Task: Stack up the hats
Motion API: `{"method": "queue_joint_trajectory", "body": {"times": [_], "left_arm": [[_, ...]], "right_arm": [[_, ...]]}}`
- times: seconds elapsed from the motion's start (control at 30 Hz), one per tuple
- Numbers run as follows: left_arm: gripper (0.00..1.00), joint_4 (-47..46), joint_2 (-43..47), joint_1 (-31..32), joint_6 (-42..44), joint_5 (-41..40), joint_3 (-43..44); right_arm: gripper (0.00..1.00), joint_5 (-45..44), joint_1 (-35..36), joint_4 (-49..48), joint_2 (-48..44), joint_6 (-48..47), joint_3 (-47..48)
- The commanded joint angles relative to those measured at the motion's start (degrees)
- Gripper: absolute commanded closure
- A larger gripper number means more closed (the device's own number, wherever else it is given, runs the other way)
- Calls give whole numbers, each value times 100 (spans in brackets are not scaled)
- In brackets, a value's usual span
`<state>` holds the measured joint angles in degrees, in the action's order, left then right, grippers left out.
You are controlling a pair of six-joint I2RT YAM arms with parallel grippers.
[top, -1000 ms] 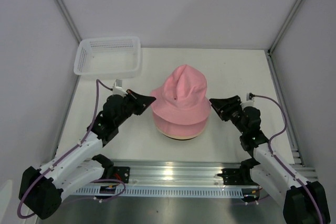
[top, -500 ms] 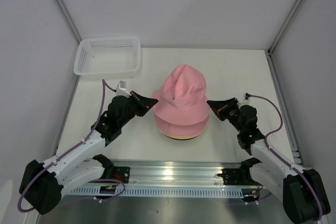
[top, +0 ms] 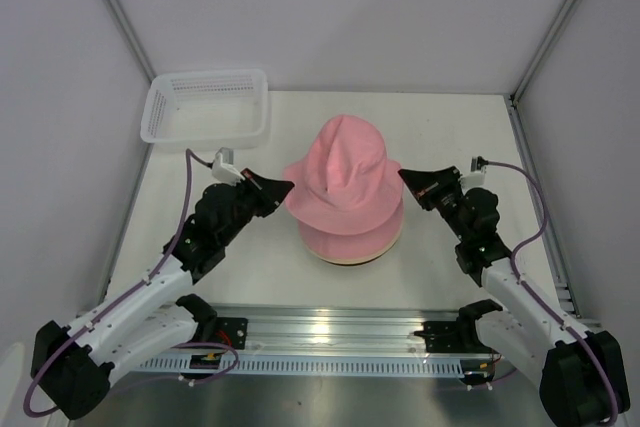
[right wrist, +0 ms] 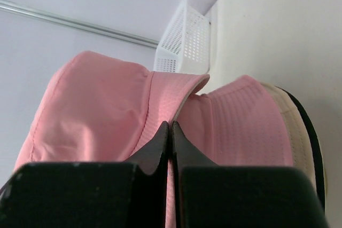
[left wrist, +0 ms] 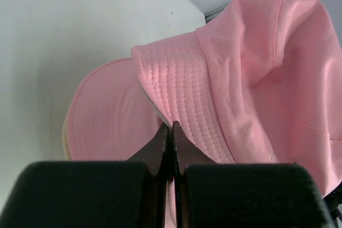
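Upper pink hat (top: 343,172), brim pinched in clamped left gripper (top: 289,185) and right gripper (top: 403,176), hides lower hats' (top: 352,244) crowns.

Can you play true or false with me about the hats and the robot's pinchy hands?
1. The left gripper and the right gripper both pinch the brim of the top pink hat. True.
2. The top pink hat sits inside the white basket. False: the grippers hold it over the pile, and the basket stands apart at the far left corner.
3. The beige hat is the highest one in the pile on the table. False: the second pink hat lies on it.
4. A black hat peeks out at the bottom of the pile. True.
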<state>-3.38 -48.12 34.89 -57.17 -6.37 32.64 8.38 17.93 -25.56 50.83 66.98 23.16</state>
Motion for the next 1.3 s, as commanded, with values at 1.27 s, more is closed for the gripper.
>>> {"method": "queue_joint_trajectory", "body": {"times": [1.27], "left_arm": [[99,1242,-971,307,-875,-418,-575]], "right_arm": [[100,-153,17,1774,972,-1706,233]]}}
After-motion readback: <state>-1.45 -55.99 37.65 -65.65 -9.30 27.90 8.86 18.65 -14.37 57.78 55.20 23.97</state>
